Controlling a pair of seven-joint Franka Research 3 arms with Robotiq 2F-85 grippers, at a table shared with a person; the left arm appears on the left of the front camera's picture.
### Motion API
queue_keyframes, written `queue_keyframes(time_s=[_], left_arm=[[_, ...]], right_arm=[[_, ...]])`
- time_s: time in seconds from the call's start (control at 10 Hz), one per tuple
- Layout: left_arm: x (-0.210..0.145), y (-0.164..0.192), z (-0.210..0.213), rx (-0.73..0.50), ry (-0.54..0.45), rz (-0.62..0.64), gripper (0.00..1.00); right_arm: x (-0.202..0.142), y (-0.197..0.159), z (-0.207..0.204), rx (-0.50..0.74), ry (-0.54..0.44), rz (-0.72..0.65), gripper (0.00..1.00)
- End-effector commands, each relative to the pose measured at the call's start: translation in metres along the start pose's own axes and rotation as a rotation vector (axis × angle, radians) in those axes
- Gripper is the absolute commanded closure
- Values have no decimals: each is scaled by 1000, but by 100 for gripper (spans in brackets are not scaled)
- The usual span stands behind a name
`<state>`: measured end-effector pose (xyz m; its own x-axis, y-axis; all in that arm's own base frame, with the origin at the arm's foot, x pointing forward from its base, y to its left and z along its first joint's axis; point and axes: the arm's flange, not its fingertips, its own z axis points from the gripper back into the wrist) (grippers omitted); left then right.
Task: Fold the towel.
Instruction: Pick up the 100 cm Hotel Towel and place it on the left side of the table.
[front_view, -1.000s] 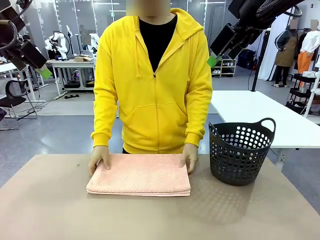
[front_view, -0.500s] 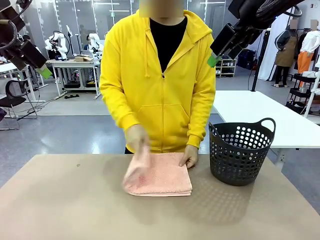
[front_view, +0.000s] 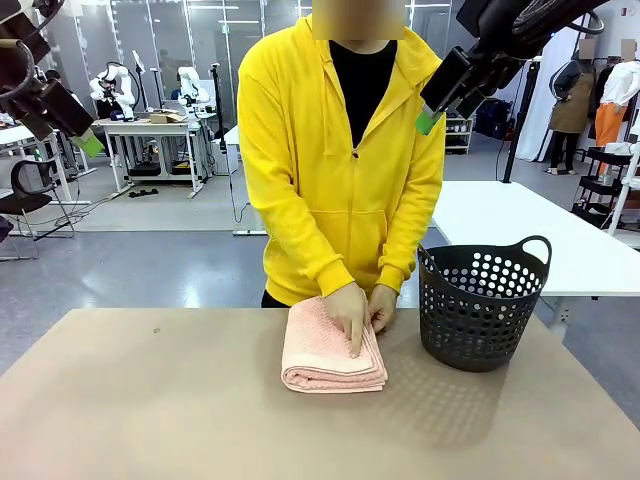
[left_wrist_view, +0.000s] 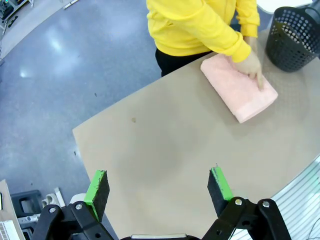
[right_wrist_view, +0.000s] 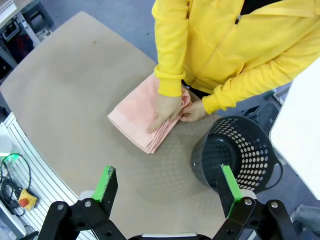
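A: Left fingers (left_wrist_view: 159, 192) and right fingers (right_wrist_view: 169, 192) are spread wide, holding nothing; both hang high above the surface (front_view: 150, 420).

B: The towel (front_view: 330, 352) lies folded just left of the basket (front_view: 480, 305), under the person's hands (front_view: 350, 312); likely soft, light, floppy; pinch a stacked edge.

Room: grey polished floor (front_view: 150, 260), glare patches noted. White table (front_view: 520, 225) placed at right; white workbench (front_view: 150, 130) at rear left, a black office chair (front_view: 35, 185) beside it. Black shelving (front_view: 610, 180) seen far right.

A hand (left_wrist_view: 251, 66) presses the folded towel (left_wrist_view: 238, 88) — left end effector (left_wrist_view: 159, 191) gapes above the table (left_wrist_view: 165, 145).
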<state>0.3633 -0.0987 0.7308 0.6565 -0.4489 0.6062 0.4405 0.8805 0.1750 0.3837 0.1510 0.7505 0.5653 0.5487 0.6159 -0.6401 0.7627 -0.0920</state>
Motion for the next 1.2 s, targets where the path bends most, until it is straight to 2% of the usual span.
queue_keyframes(time_s=[0.0, 1.1], left_arm=[[4, 0, 3, -8, 13, 14, 0], [4, 0, 3, -8, 13, 14, 0]], right_arm=[[1, 0, 0, -3, 10, -5, 0], [1, 0, 0, -3, 10, -5, 0]])
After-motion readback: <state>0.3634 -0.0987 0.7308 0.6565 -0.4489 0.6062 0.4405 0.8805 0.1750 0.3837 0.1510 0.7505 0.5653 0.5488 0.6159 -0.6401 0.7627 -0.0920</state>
